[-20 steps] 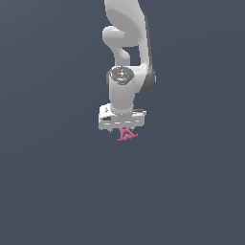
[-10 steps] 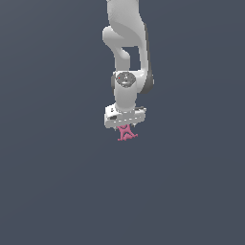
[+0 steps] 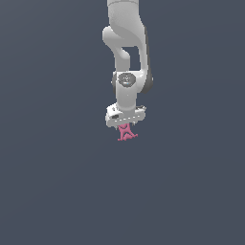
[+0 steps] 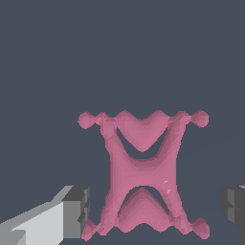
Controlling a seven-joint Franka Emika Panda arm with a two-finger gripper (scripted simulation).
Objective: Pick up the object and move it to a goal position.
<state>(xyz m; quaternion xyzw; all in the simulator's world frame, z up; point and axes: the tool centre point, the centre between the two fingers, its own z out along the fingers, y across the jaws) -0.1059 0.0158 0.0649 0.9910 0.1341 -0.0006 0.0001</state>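
The arm hangs straight down over the dark grey surface, with the claw pointing at the object directly beneath it; that placement reads as a top-down approach, centred so the 2 fingers can come in on either side of the piece; the object juts out just below the white body of the claw, and from the exterior view I cannot tell whether it rests on the surface or is off it.

In the wrist view the object sits between the 2 fingers, with a clear gap showing on each side; so the claw is wide open and has hold of nothing; my judgement is that the grasp has not yet been made, and the fingers need to close across the narrow waist.

The object is small and pink, shaped like an X with a thick pinched middle; 4 thin arms splay outward and end in little round knobs; scalloped hollows cut in at 2 opposite ends; no goal marker is visible in either view.
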